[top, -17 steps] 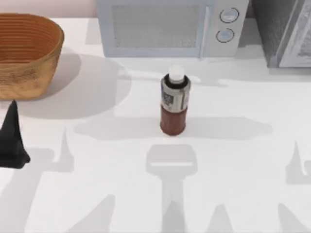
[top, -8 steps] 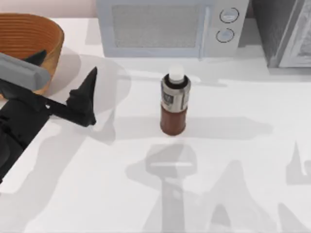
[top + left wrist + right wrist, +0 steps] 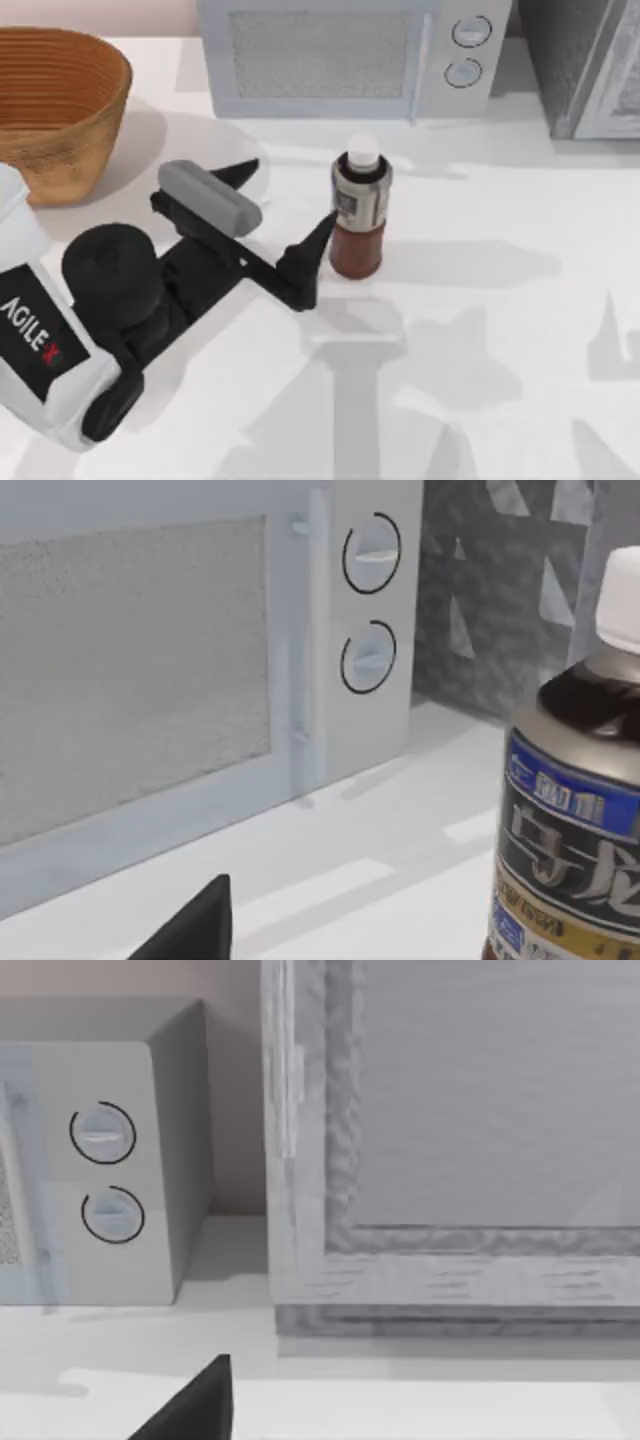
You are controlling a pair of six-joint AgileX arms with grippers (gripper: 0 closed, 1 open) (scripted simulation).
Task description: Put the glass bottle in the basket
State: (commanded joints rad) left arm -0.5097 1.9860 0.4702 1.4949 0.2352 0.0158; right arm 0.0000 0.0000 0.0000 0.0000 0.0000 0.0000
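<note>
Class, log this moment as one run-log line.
left hand: open, beside glass bottle | bottle: upright on table, ungrasped | basket: far left

It looked like a rendered kitchen counter. A white microwave (image 3: 345, 55) with a mesh door and two round dials (image 3: 467, 50) stood at the back of the white worktop (image 3: 500, 330), beyond the left gripper (image 3: 285, 215). Farther off to that gripper's right sat a grey, rough-textured cabinet or appliance (image 3: 585, 65). A pale pink wall (image 3: 95, 15) ran behind.

White table (image 3: 520, 330), microwave (image 3: 345, 55) at back, grey cabinet (image 3: 590, 65) beside it.
</note>
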